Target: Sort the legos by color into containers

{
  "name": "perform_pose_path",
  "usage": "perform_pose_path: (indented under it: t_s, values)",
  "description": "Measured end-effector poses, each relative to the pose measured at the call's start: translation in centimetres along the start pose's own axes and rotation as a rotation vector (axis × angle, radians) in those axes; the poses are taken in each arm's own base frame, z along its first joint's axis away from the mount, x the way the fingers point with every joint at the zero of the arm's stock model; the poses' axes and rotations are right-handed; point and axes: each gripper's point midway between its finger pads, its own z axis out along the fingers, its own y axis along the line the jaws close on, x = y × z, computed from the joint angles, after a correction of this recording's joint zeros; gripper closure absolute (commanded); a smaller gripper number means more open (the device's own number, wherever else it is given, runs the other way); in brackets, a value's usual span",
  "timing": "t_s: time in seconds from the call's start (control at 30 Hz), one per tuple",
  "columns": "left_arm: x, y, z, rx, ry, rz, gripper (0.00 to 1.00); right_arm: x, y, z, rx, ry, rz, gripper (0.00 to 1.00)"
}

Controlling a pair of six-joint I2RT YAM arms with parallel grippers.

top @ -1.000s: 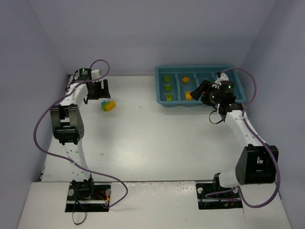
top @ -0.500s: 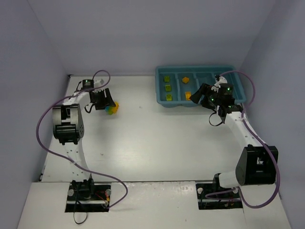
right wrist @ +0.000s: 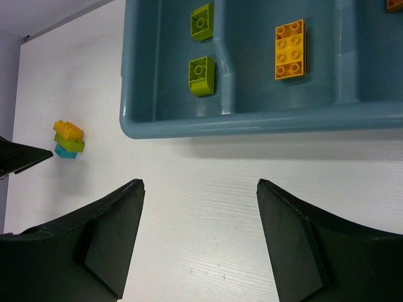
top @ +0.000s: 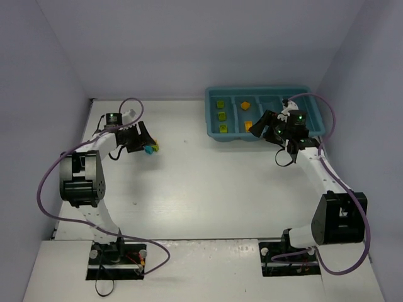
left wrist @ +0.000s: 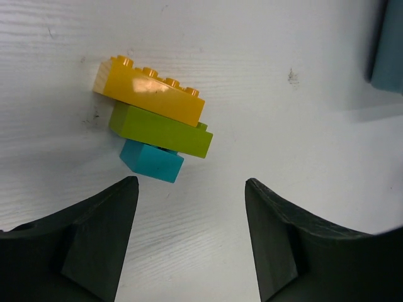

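The stacked yellow, green and cyan plastic lego clump [left wrist: 154, 129] is located on the white worktop [left wrist: 283, 157], well left of the teal plastic tray [right wrist: 252, 123]. The left jaws and the right jaws are spread and empty. The left jaws should be advanced until the clump is straddled squarely, then closed.
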Motion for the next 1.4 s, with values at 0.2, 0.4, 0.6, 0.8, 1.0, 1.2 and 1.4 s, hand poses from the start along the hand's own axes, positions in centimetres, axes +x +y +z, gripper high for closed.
perform_pose_path:
  t_s: [0.2,0.4,0.6,0.8,1.0,1.2,1.4]
  values:
    - [-1.3,0.1,-0.7,-0.066,-0.061,0.088,0.37,0.1,0.2,0.0,-0.006,0.004,-0.002,0.31]
    - [0.2,-0.8,0.8,-0.135,-0.035,0.246,0.37,0.2,0.4,0.0,-0.017,0.01,-0.003,0.31]
    - [0.6,0.0,1.6,-0.178,-0.017,0.331,0.37,0.3,0.5,0.0,-0.023,0.012,-0.003,0.31]
    - [0.2,1.7,1.4,-0.251,-0.023,0.349,0.38,0.4,0.8,-0.3,-0.032,0.011,-0.006,0.31]
    - [-0.1,2.0,1.3,-0.279,-0.035,0.348,0.28,0.4,0.9,-0.4,-0.035,0.01,-0.007,0.31]
    - [-1.0,1.0,1.4,-0.286,-0.062,0.374,0.17,0.5,1.0,-0.4,-0.043,0.015,-0.008,0.31]
    - [-2.0,0.0,1.6,-0.313,-0.091,0.416,0.16,0.6,1.2,-0.4,-0.05,0.02,-0.012,0.31]
